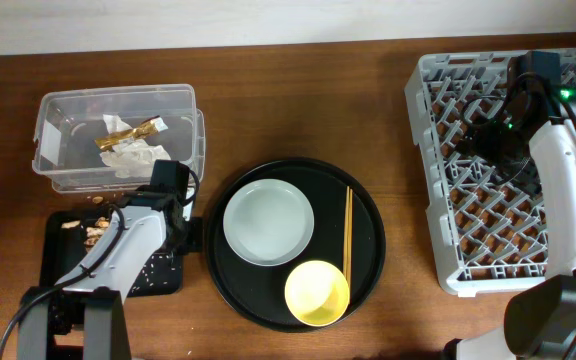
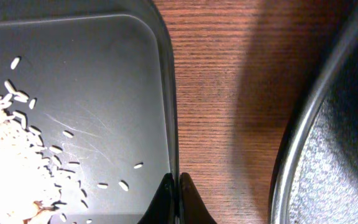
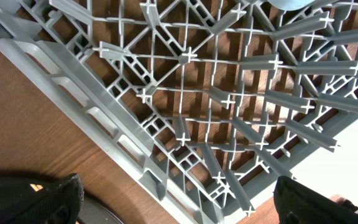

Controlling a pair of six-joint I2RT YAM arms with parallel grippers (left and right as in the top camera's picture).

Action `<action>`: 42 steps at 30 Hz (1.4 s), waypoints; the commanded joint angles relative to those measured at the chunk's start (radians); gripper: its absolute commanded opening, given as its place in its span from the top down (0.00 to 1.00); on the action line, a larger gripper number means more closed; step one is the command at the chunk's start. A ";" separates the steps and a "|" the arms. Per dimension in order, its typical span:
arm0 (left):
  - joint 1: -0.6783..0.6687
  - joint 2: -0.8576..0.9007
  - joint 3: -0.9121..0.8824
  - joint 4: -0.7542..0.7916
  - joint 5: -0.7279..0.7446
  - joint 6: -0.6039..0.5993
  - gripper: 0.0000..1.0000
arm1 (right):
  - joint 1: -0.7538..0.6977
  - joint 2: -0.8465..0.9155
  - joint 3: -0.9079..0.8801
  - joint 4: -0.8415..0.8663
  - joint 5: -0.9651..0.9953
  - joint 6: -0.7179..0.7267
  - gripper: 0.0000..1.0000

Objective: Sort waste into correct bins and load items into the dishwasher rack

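Observation:
My left gripper [image 2: 179, 186] is shut with nothing seen between its fingers, right over the right rim of the shallow black tray bin [image 2: 104, 74]. Rice-like food scraps [image 2: 5, 155] lie in that tray. From overhead the left gripper [image 1: 180, 228] sits between the black bin [image 1: 163, 275] and the round tray. The clear tub bin [image 1: 43, 140] holds the snack wrapper [image 1: 128, 131] and white napkin [image 1: 133, 158]. A grey plate [image 1: 268, 222], chopsticks [image 1: 348, 235] and yellow bowl [image 1: 317, 293] rest on the round tray. My right gripper [image 3: 179, 202] hangs open and empty over the dishwasher rack [image 3: 185, 93].
The large round black tray [image 1: 363, 260] fills the table's middle; its rim [image 2: 334, 155] lies a narrow strip of wood away from the black bin. The rack [image 1: 423, 150] stands at the right edge, with the right arm over its far part.

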 commanded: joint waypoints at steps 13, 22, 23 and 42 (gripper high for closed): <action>-0.003 0.006 -0.008 -0.014 0.042 0.098 1.00 | -0.005 0.003 0.002 0.000 0.020 0.009 0.01; -0.003 0.001 0.043 -0.099 0.042 0.098 0.01 | -0.005 0.003 0.002 0.000 0.020 0.009 0.01; -0.003 -0.005 0.068 -0.125 0.042 0.098 0.01 | -0.005 0.003 0.002 0.000 0.020 0.009 0.01; 0.036 -0.578 0.288 -0.222 0.038 0.068 0.01 | -0.005 0.003 0.002 0.000 0.020 0.009 0.01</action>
